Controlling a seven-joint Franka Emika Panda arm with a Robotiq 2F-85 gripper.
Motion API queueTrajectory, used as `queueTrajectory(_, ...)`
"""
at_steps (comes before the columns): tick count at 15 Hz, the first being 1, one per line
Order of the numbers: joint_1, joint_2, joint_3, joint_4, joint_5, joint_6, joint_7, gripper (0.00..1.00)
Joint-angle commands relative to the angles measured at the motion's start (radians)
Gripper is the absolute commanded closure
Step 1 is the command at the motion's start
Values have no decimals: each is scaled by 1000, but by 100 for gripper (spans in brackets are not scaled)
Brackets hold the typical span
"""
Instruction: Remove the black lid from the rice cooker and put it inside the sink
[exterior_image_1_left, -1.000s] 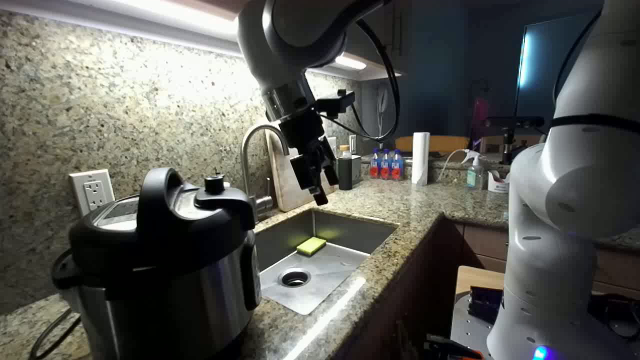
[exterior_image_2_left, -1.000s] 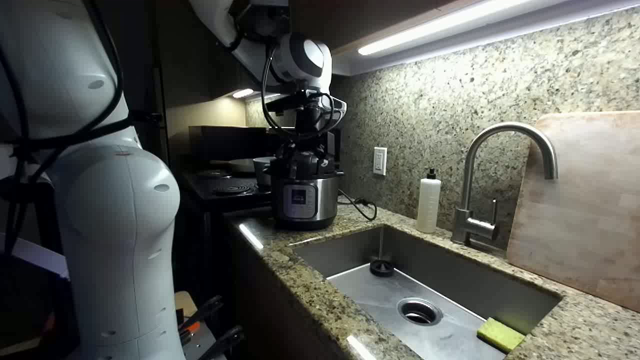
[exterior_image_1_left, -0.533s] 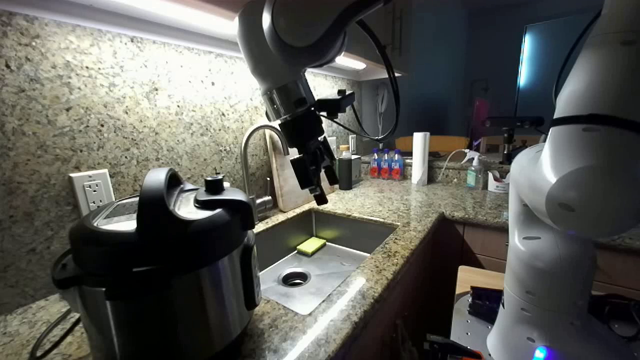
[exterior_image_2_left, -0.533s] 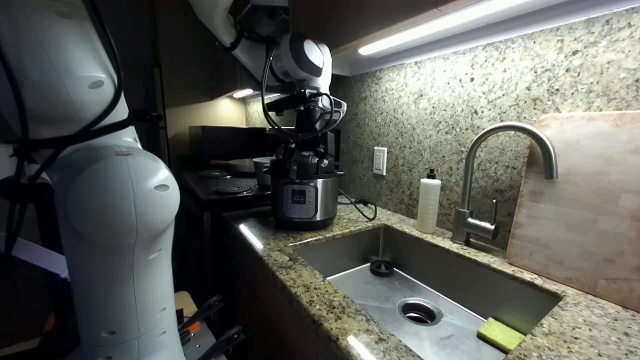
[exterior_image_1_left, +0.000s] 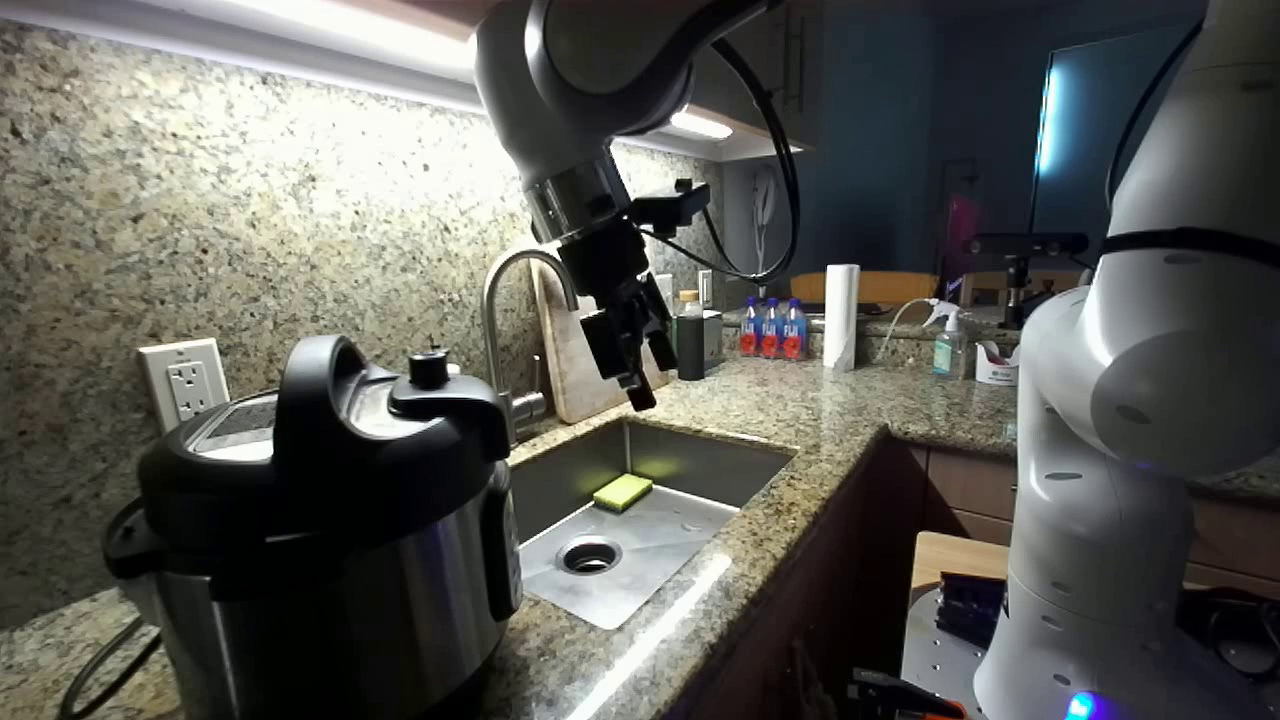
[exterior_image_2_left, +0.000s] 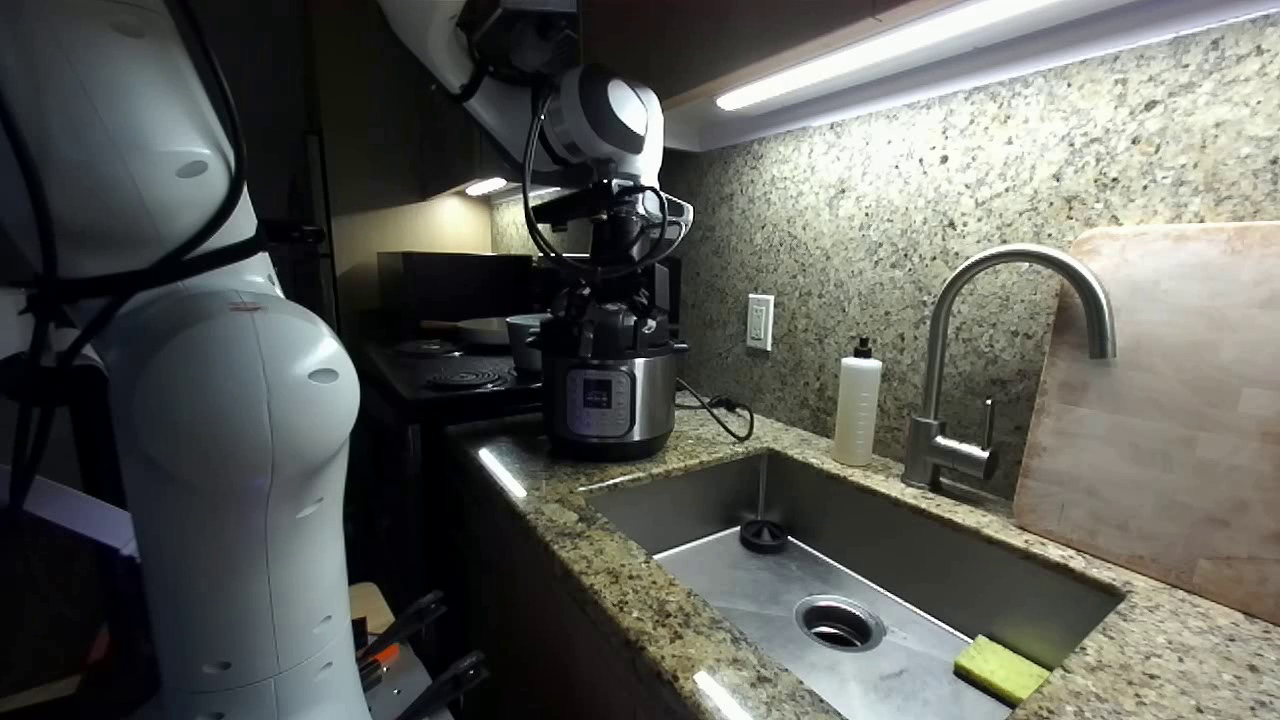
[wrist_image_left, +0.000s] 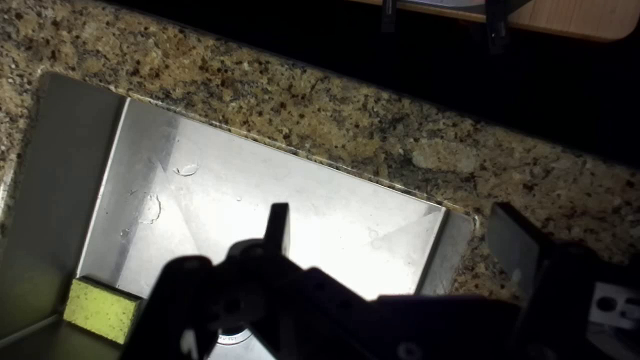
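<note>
Arm pose: base column upright; upper links run past top of frame; wrist hangs above the sink, w/ gripper directed downward at a tilt.

Labels: qty 3 blue-capped bottles, in a row at the far end of the counter in an exterior view, read "FIJI". Control panel on the rice cooker carries a lit display; lettering too small to read. Label on top of the black lid: illegible at this res.

Gripper: jaws set wide. Wrist view shows sink floor, end wall and part of the counter btwn the fingertips. Pos.: free air, over the sink, tips above rim level.

Lid status: seated on the cooker, arched handle uppermost; removal step not yet done. Cooker stands upright on counter, just beside the sink.

Sink, incl.: drain in floor; yellow sponge flat in a corner; round black fitting in the back corner at the cooker end, seen in an exterior view.
</note>
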Motion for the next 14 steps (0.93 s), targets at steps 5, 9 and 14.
queueTrajectory(5, 48, -11, 3, 11, 6, -19, 33, 0)
queueTrajectory(9, 96, -26, 40, 60, 51, -45, 130, 0)
queueTrajectory(14, 132, -43, 80, 140, 77, -71, 232, 0)
